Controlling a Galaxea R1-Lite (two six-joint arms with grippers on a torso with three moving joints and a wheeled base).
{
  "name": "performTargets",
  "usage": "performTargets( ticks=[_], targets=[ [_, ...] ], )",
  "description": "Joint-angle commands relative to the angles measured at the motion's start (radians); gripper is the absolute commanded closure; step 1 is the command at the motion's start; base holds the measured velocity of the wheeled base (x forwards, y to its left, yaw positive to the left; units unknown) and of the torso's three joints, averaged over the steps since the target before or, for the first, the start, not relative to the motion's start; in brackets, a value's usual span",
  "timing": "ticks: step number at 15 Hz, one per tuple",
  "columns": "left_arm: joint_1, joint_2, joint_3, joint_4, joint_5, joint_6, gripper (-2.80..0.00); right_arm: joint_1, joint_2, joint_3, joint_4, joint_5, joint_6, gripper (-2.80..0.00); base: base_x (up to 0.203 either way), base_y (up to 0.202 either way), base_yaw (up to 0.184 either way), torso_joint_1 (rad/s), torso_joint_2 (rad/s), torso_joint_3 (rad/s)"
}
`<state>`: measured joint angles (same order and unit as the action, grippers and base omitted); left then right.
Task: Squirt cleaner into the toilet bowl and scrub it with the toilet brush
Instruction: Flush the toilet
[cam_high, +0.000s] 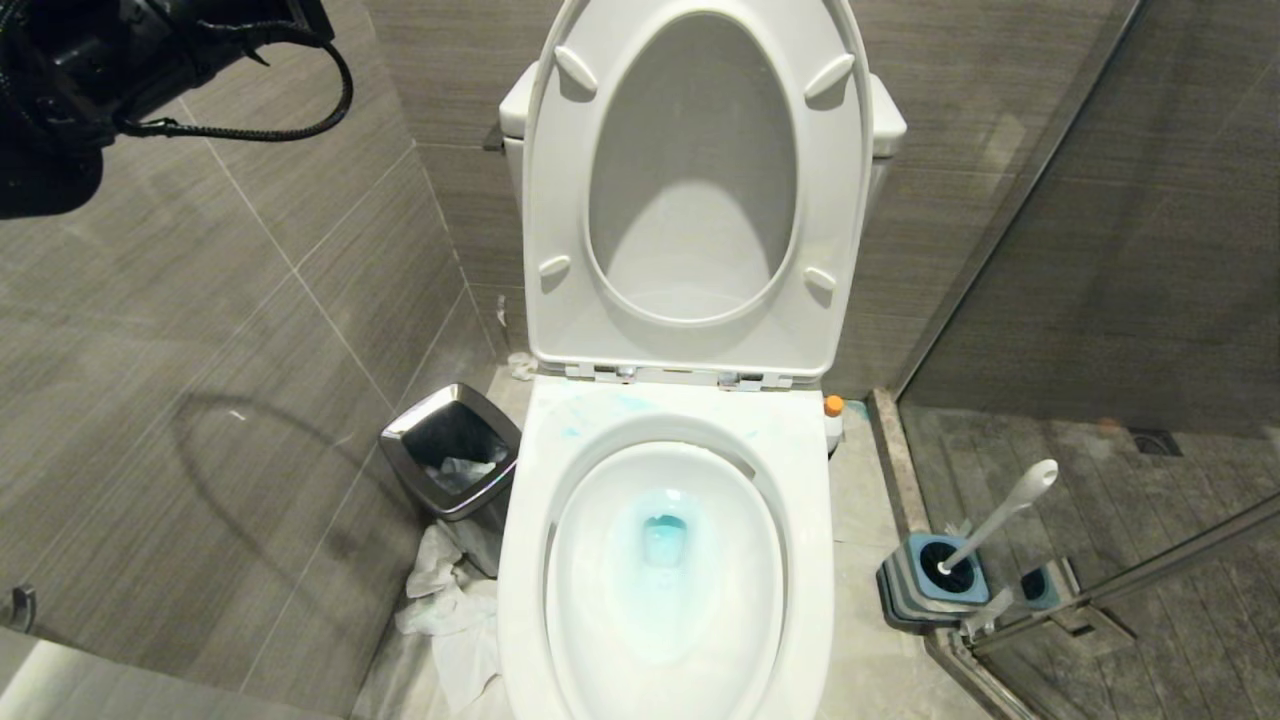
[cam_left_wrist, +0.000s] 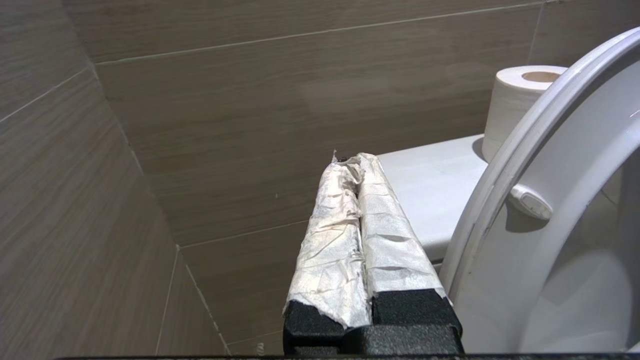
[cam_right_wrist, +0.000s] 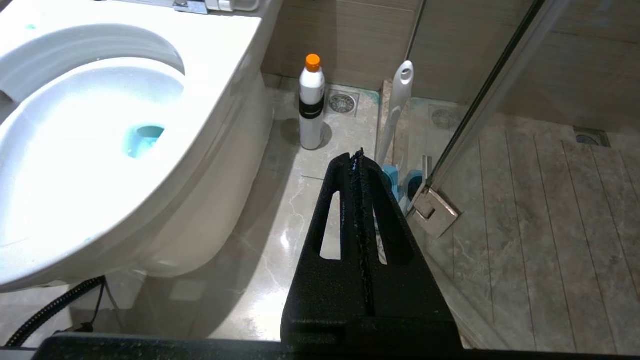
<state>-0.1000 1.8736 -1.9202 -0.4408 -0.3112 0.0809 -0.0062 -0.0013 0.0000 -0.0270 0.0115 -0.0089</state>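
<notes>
Sitting closest, the toilet bowl, seat and lid up, blue cleaner pooled low in the middle. Beside it on the floor, toilet brush leaning in its blue holder by the glass door. Right gripper hanging low over that floor, pressed shut, empty. Farther back, white bottle standing upright. Up near the raised lid, left gripper, taped, pinched shut, empty. Behind, paper roll on the tank.

Steel-rimmed bin by tiled wall (crumpled paper on floor beside); paper roll upright.
</notes>
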Motion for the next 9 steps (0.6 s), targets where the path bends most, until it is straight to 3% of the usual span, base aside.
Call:
performTargets(
  ticks=[1, 4, 9],
  targets=[
    [-0.003, -0.002, 0.001, -0.004, 0.011, -0.004, 0.0, 0.0, 0.0, 0.011, -0.001, 0.001, 0.0, 0.0, 0.0, 0.0, 0.0, 0.0, 0.0, 0.0],
    [-0.019, 0.002, -0.002, -0.043, 0.084, -0.035, 0.0, 0.0, 0.0, 0.011, -0.001, 0.001, 0.0, 0.0, 0.0, 0.0, 0.0, 0.0, 0.0, 0.0],
    [-0.037, 0.008, 0.0, -0.083, 0.128, -0.065, 0.0, 0.0, 0.0, 0.012, -0.001, 0.001, 0.0, 0.0, 0.0, 0.0, 0.0, 0.0, 0.0, 0.0]
  ],
)
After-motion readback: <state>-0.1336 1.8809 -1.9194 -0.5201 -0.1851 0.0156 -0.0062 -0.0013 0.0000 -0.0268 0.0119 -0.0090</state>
